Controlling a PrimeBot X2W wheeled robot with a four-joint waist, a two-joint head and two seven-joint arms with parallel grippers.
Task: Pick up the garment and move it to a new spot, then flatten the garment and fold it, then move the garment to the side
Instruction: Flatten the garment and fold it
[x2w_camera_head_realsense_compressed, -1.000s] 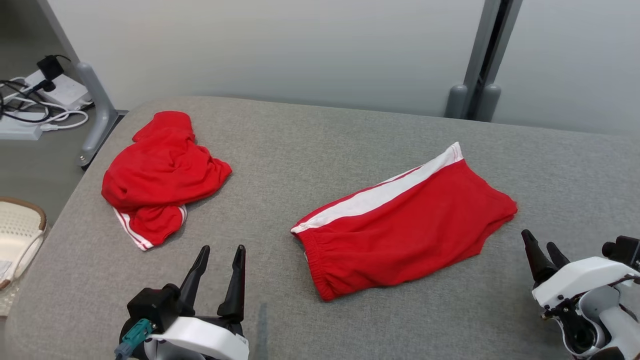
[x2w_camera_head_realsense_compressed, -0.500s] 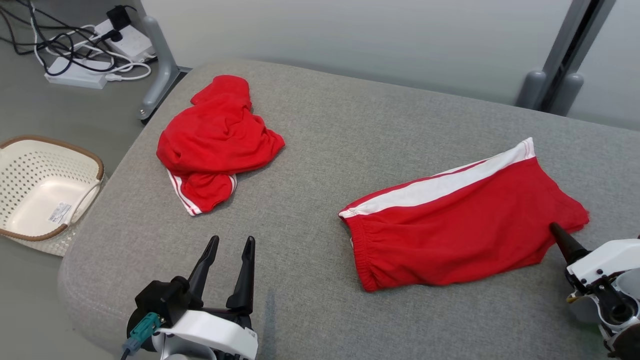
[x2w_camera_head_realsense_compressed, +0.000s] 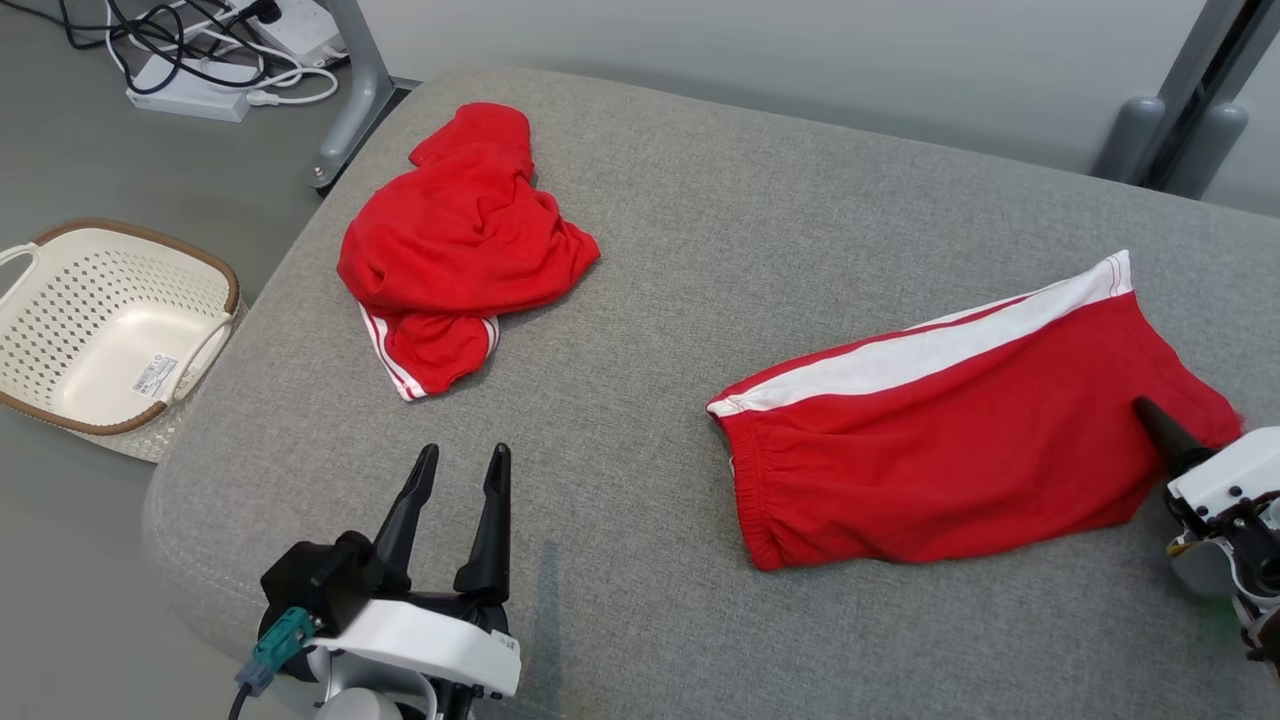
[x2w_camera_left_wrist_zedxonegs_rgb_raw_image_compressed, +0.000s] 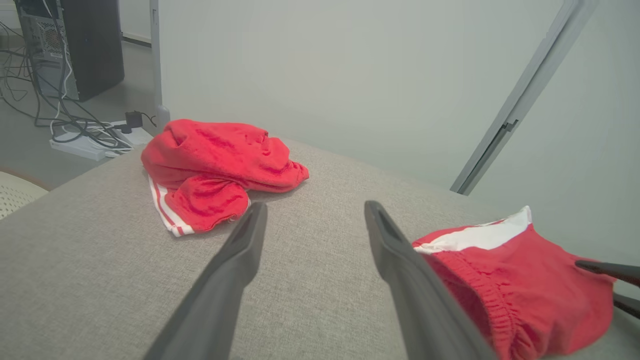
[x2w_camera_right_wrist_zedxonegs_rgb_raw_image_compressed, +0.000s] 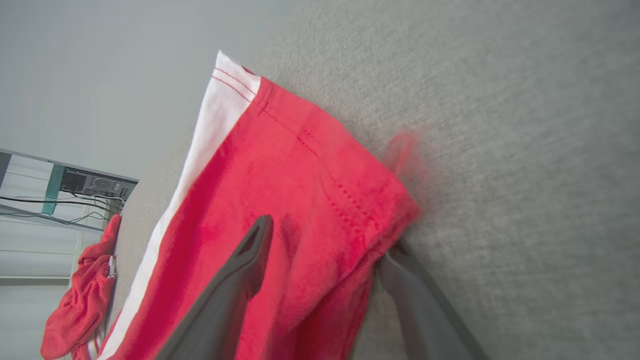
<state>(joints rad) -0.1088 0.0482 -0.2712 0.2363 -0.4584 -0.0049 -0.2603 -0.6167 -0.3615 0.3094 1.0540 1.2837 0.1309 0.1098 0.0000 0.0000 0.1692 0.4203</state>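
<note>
A white sticker (x2w_camera_head_realsense_compressed: 155, 375) in the cream perforated basket (x2w_camera_head_realsense_compressed: 140, 236), off the left end of the grey fabric bench (x2w_camera_head_realsense_compressed: 700, 250), has print too small to read. Flat red white-striped shorts (x2w_camera_head_realsense_compressed: 960, 440) lie on the bench's right half. The right gripper (x2w_camera_right_wrist_zedxonegs_rgb_raw_image_compressed: 325, 240), clear of them a second ago, now straddles their hem corner, jaws apart; the left gripper (x2w_camera_head_realsense_compressed: 465, 456) hovers spread-jawed over the bench's near edge.

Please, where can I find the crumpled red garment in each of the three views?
Head view: crumpled red garment at upper left, on the grey cushion.
Left wrist view: left of centre, at mid height.
Right wrist view: lower left corner, far off.
Shared landmark: the flat red shorts with the white stripe.
</note>
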